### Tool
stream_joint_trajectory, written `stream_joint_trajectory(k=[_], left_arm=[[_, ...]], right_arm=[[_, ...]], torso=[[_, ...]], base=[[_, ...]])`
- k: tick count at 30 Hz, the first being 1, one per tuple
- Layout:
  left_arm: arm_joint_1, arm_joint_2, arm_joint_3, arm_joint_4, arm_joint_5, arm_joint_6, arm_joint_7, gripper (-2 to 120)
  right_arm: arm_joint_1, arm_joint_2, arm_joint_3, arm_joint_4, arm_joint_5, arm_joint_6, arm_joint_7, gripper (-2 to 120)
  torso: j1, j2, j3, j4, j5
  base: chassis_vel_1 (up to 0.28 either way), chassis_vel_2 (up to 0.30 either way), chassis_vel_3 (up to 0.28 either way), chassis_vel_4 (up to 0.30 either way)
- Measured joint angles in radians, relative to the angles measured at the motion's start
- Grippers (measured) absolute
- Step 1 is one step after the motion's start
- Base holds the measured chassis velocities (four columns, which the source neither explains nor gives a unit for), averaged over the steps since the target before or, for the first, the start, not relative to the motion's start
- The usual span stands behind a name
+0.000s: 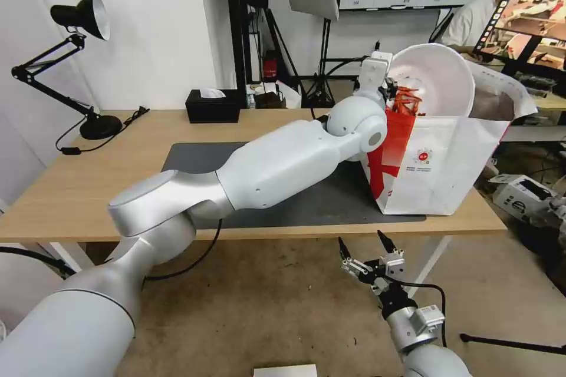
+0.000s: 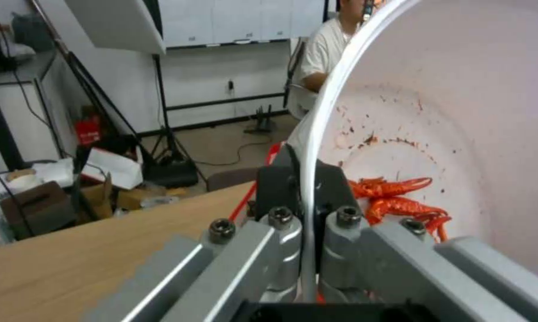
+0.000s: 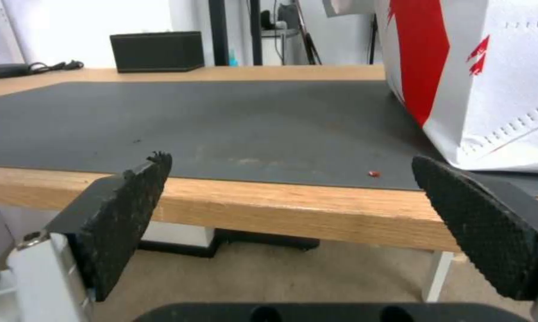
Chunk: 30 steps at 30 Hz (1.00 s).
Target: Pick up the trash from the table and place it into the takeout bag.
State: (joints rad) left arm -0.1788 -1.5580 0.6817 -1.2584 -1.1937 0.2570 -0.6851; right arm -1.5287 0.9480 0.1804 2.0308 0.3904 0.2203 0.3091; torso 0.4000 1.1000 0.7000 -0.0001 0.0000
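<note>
Your left gripper is clamped on the rim of the white bowl — tipped on edge, crayfish shells inside — directly over the takeout bag at the table's right end. Your right gripper hangs spread and empty below the near edge.

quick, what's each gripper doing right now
Left gripper: shut on the rim of the white round plastic bowl, tipped over the red-and-white takeout bag.
Right gripper: open, holding nothing.
</note>
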Motion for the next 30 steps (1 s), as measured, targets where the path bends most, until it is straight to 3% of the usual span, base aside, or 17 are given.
stream_joint_trajectory(k=[12,17,30], left_arm=[[0.008,0.02,0.006,-0.03,-0.039,0.041,-0.004,0],[0.008,0.02,0.01,-0.034,-0.045,0.054,-0.034,3],[0.004,0.018,0.001,-0.065,-0.137,0.099,-0.047,51]], right_arm=[[0.0,0.0,0.0,0.0,0.0,0.0,0.0,100],[0.0,0.0,0.0,0.0,0.0,0.0,0.0,100],[0.0,0.0,0.0,0.0,0.0,0.0,0.0,100]], torso=[[0.0,0.0,0.0,0.0001,0.0],[0.0,0.0,0.0,0.0002,0.0],[0.0,0.0,0.0,-0.0001,0.0]], base=[[0.0,0.0,0.0,0.0],[0.0,0.0,0.0,0.0],[0.0,0.0,0.0,0.0]])
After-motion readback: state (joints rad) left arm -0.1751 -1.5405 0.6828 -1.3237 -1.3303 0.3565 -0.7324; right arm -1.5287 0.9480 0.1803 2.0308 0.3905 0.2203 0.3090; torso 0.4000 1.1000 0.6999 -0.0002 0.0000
